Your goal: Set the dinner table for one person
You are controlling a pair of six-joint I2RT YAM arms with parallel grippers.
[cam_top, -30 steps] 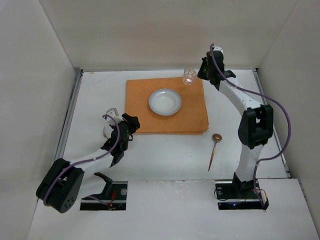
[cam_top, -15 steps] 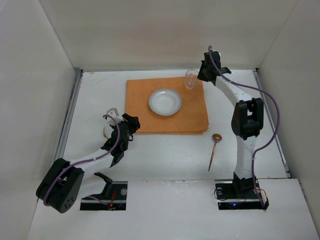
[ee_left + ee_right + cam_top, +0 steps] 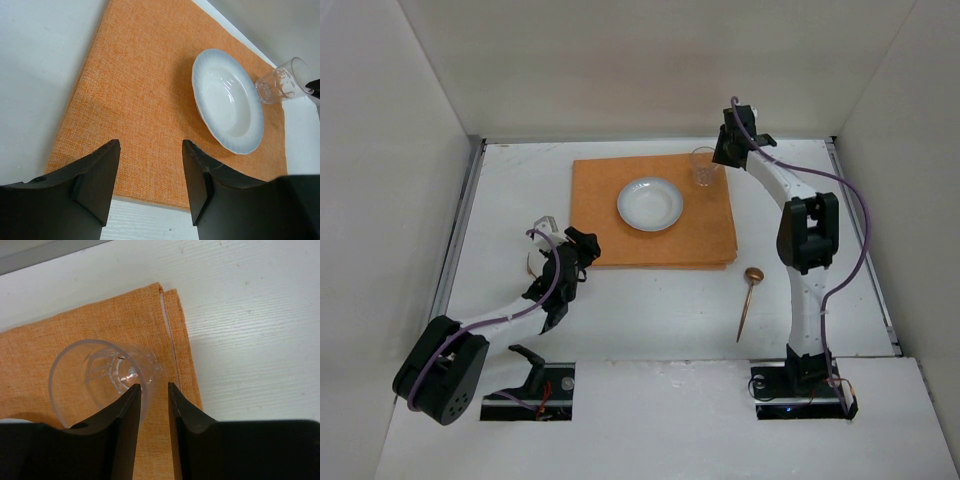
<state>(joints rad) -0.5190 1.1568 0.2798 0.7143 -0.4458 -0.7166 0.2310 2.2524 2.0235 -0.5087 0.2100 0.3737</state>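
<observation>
Top external view: the large flat white dinner table (image 3: 650, 320) with thin metal side rails underlies everything. A slim brown spoon (image 3: 747, 300) lies on it by the right arm. Over the near edge of the orange woven cloth mat (image 3: 140, 90) hovers the left gripper (image 3: 150, 145) — fingers wide apart, empty. A round white shallow plate (image 3: 227, 107) sits mid-mat. At the far right corner the right gripper (image 3: 154, 387), fingers narrowly parted, meets the rim of a clear glass tumbler (image 3: 95, 375) — gripping or not, I cannot tell

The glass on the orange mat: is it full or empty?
Empty. The right wrist view looks into the glass through its open mouth: the clear bottom is bare, no liquid.
</observation>
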